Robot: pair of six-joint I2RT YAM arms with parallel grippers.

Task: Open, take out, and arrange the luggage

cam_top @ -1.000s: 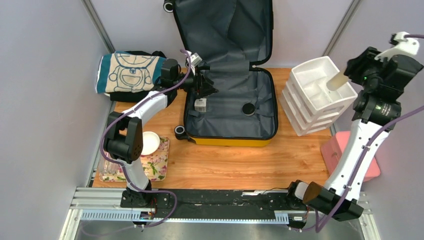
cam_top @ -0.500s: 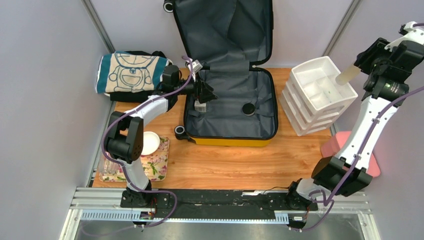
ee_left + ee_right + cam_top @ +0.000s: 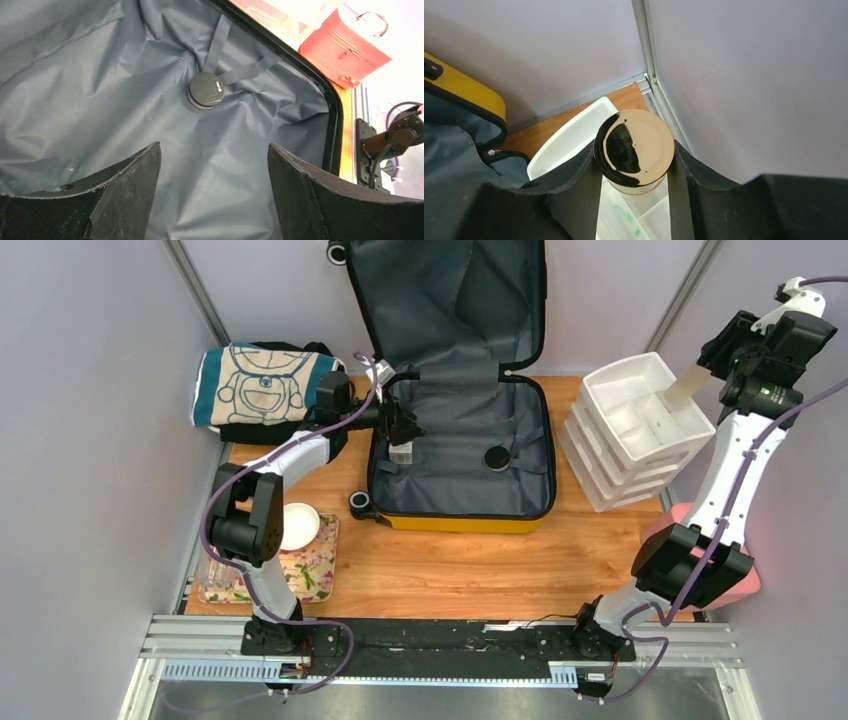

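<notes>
The right tool (image 3: 634, 164) is clamped on a jar (image 3: 640, 137), the left tool (image 3: 214, 156) spread. The luggage (image 3: 455, 482) is opened; a black disc (image 3: 205, 90) is left inside.

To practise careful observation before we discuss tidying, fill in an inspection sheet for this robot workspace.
Surface: wooden table; no spills seen.
Job's things: yellow luggage open, lid against back wall; round black item and small white item on its lining.
Clutter: white drawer stack, pink case, folded print clothing, floral tray with white bowl.
Grippers: left tool open above the lining, holding nothing; right tool shut on gold-lidded jar over the drawer stack.
Cables: purple cables along both arms.
Surroundings: grey walls, metal posts.
</notes>
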